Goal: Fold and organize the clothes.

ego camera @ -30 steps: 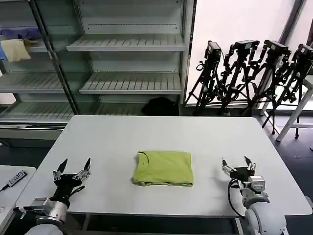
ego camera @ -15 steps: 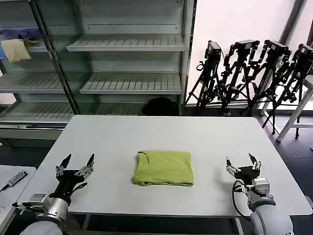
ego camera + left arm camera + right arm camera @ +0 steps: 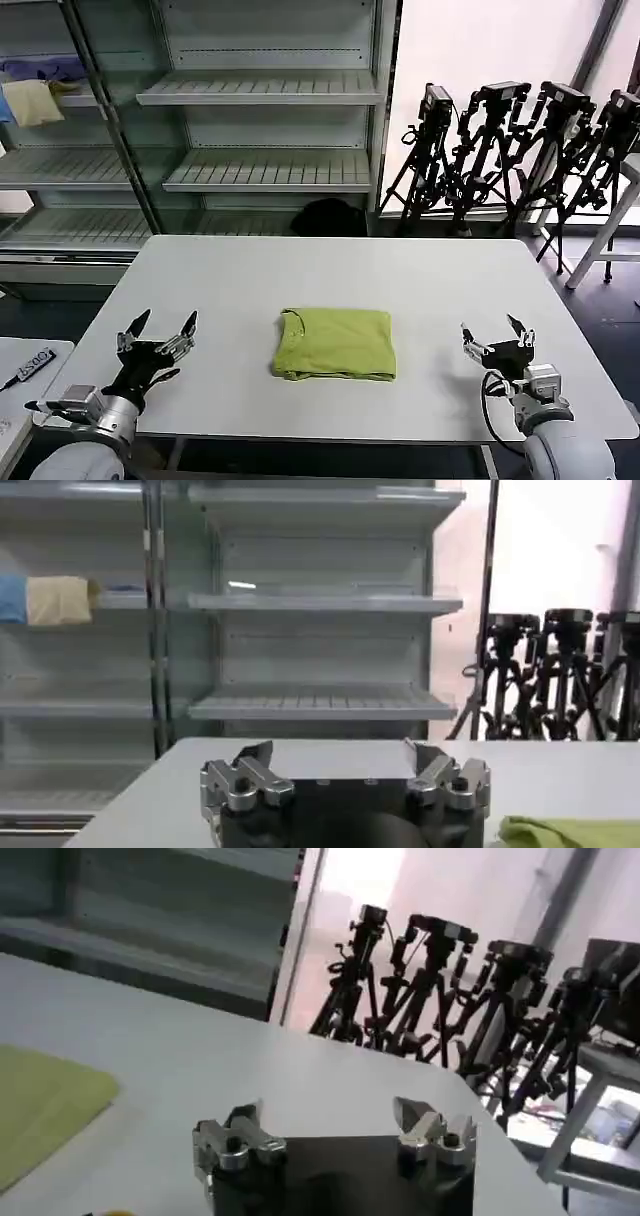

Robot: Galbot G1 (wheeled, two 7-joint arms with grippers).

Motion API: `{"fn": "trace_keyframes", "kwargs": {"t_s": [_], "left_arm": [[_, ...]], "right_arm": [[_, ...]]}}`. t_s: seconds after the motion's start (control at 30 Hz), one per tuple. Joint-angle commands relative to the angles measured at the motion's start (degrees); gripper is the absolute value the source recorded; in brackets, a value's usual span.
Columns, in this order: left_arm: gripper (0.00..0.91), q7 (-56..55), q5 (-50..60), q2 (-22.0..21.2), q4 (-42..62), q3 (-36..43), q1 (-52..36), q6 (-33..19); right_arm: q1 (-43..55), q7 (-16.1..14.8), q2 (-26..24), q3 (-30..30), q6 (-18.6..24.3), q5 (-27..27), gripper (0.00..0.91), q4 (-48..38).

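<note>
T-shirt [image 3: 334, 344] lies folded mid-surface [image 3: 300, 270], midway between left end effector [image 3: 158, 334] and right end effector [image 3: 497, 342], both spread open, empty.

Bare table [image 3: 330, 270] round T-shirt [image 3: 335, 343]

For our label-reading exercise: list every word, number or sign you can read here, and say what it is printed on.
None can be read.
White tag on the side surface at the left edge: dark marks, too small to read.
Folded T-shirt: no print showing.
</note>
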Motion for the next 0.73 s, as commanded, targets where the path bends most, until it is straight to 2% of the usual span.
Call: {"fn": "trace_keyframes", "kwargs": {"t_s": [0.03, 0.73], "left_arm": [[0.907, -0.7, 2.3, 1.9, 1.3, 0.4, -0.2, -1.0], [0.907, -0.9, 3.6, 0.6, 1.7, 1.1, -0.5, -1.4]], "right_arm": [[-0.3, -1.9, -1.0, 0.2, -0.6, 4.8, 0.907, 1.0], [-0.3, -3.2, -1.8, 1.5, 0.5, 5.0, 0.907, 0.0]]}}
